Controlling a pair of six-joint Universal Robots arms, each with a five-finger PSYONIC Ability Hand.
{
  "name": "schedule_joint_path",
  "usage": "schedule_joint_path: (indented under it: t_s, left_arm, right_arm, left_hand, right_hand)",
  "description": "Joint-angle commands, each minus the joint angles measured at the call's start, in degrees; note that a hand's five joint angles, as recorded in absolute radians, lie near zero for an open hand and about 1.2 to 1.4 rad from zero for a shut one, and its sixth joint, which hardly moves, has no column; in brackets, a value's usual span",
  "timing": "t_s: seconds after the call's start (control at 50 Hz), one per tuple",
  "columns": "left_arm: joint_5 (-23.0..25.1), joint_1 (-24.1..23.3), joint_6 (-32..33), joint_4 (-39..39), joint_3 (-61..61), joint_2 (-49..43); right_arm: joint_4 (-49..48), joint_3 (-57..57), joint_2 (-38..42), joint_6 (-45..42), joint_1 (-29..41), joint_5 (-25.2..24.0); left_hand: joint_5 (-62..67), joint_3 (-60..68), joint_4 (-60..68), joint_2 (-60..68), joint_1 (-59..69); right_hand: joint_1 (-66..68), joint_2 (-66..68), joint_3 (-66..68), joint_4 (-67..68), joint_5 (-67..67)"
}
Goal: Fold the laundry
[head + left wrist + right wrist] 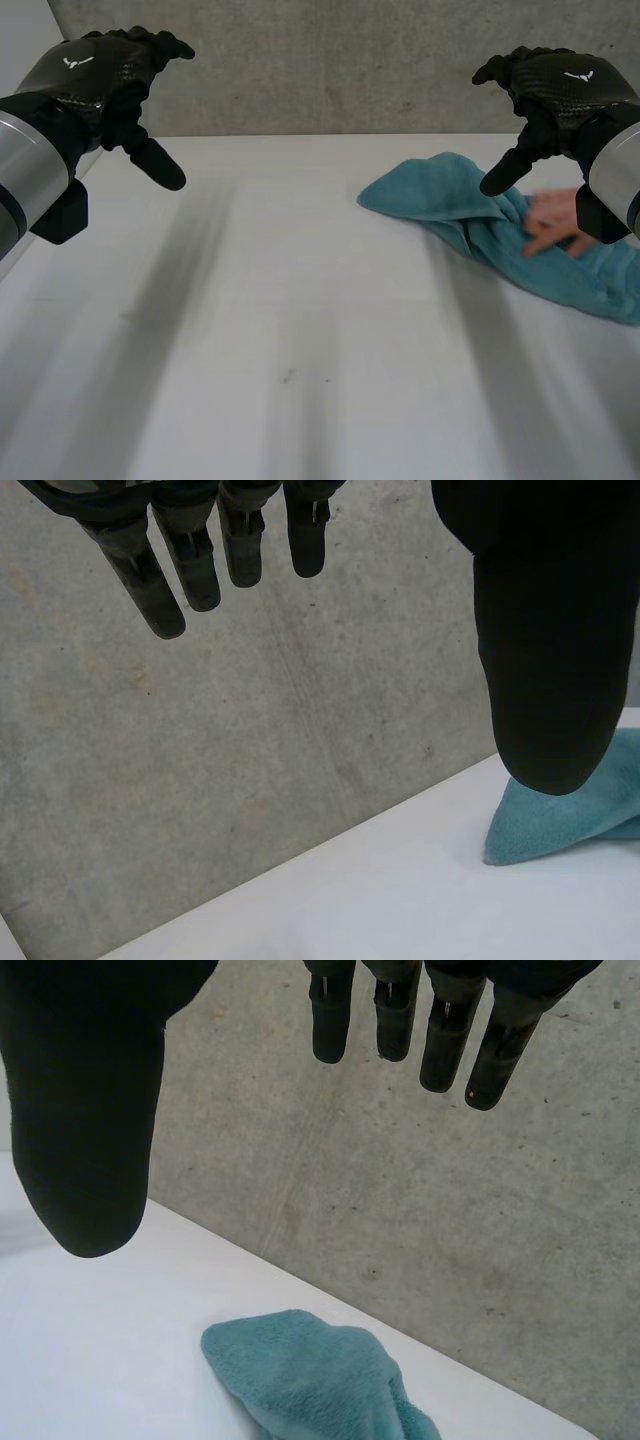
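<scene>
A teal towel [470, 215] lies crumpled on the white table [280, 330] at the right, running off toward the right edge. A person's hand [552, 225] rests on the towel, partly behind my right arm. My right hand [545, 95] hangs open above the towel, fingers straight, clear of it. My left hand [115, 85] hovers open high over the table's left side, holding nothing. The towel [320, 1380] lies below my right hand's [90, 1110] thumb and fingers. Beyond my left hand's [545, 630] thumb a rounded end of the towel [560, 825] shows.
A grey concrete wall [330, 60] runs along the table's far edge. The table's left edge passes under my left arm.
</scene>
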Motion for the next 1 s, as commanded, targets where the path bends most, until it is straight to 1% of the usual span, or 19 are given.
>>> schedule_joint_path:
  t_s: [0.02,0.74,0.9,1.0]
  left_arm:
    - [0.01,0.08,-0.08,0.02,-0.01,-0.54]
    - [-0.08,-0.10,0.10,1.07,-0.63,-2.21]
    - [-0.08,-0.01,0.10,1.07,-0.54,-2.21]
    - [-0.08,-0.01,0.10,1.07,-0.54,-2.12]
  right_arm:
    - [-0.10,0.06,0.24,0.00,0.03,0.00]
    - [-0.27,0.76,0.33,-0.26,0.73,-0.87]
    - [-0.27,1.37,0.33,-0.35,1.61,-2.45]
    - [-0.36,1.64,0.42,-0.35,1.87,-2.46]
  left_hand:
    - [-2.45,-2.41,-1.87,-1.81,-1.14]
    - [-2.45,-2.41,-1.87,-1.81,-1.14]
    - [-2.45,-2.41,-1.87,-1.81,-1.14]
    - [-2.45,-2.41,-1.87,-1.81,-1.14]
  right_hand:
    - [-1.71,-2.52,-2.36,-3.44,-3.48]
    - [-1.71,-2.52,-2.36,-3.44,-3.48]
    - [-1.71,-2.52,-2.36,-3.44,-3.48]
    - [-1.71,-2.52,-2.36,-3.44,-3.48]
